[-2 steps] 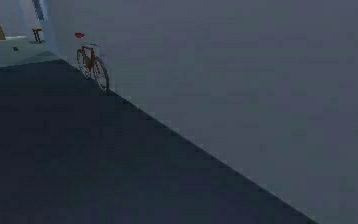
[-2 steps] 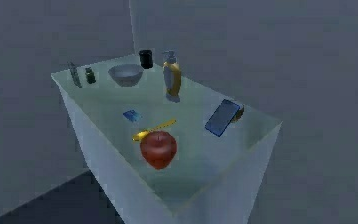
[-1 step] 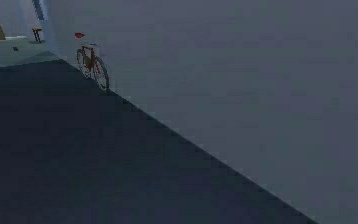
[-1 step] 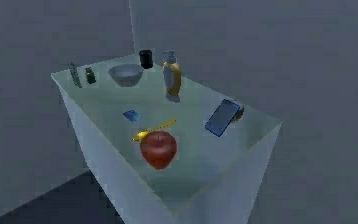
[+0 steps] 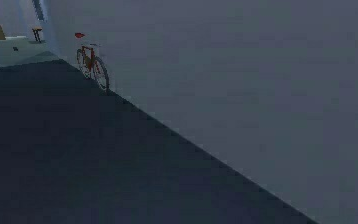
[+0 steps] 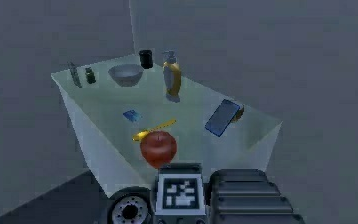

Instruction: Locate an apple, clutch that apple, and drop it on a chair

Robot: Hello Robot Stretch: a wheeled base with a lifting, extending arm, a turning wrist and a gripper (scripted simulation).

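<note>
The apple [image 6: 158,148] showed at the near edge of the table [image 6: 192,105], at about five o'clock from the bowl [image 6: 125,74]. The gripper [image 6: 132,207] sat at five o'clock from the apple, beside a white marker [image 6: 182,193]. I could not tell how its fingers stood, nor whether it held anything. A yellow bottle [image 6: 172,78] stood at twelve o'clock from the apple, and a dark slab [image 6: 223,117] lay at two. In the forward view, a red bike [image 5: 92,62] stood against the wall [image 5: 237,80] at eleven o'clock.
</note>
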